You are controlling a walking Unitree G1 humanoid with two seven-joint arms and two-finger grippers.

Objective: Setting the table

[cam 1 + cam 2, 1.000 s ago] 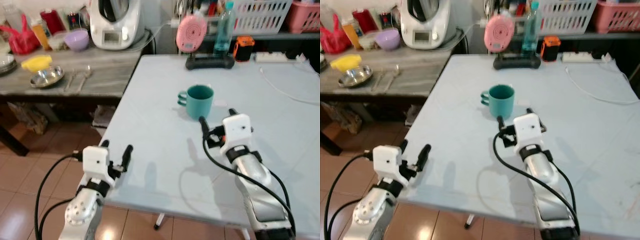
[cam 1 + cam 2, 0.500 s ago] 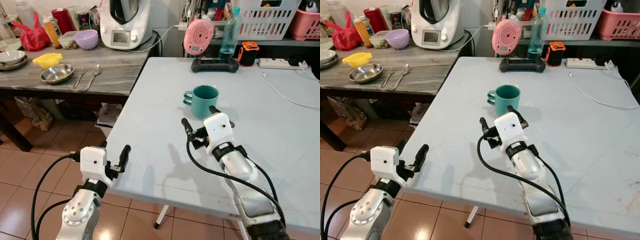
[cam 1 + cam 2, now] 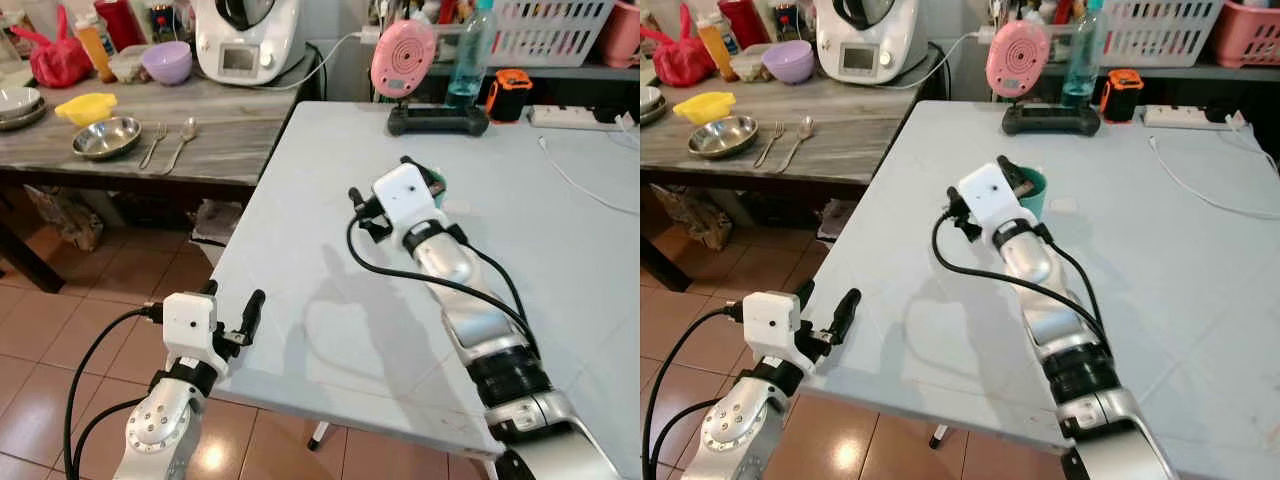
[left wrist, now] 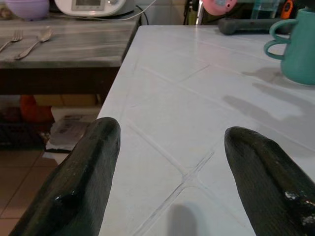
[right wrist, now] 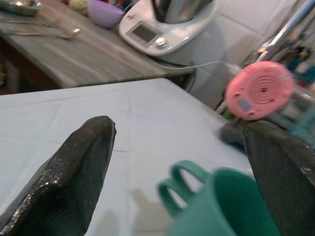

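Right gripper (image 5: 177, 162), fingers (image 5: 69, 177) spread wide, hangs just above the teal mug (image 5: 221, 206), which lies between and below the two fingertips; whether they touch it cannot be told. In the head views the right arm reaches over the tabletop (image 3: 330, 330) and its wrist block hides most of the mug (image 3: 1032, 190), which stands upright near the middle of the tabletop, toward the far edge, with its handle (image 4: 272, 46) turned to the tabletop's left edge. Left gripper (image 4: 167, 172), fingers (image 4: 83, 177) parted and holding nothing, hovers at the near left corner of the tabletop. At the far edge lie a black controller (image 3: 437, 118) and a pink round device (image 3: 402, 58); a white cable (image 3: 1200, 175) runs along the far right. Beyond the left edge stands a wooden counter (image 3: 210, 130) bearing a steel bowl (image 3: 106, 137), a fork (image 3: 155, 145), a spoon (image 3: 185, 135), a purple bowl (image 3: 165, 60) and a white kitchen machine (image 3: 245, 40).
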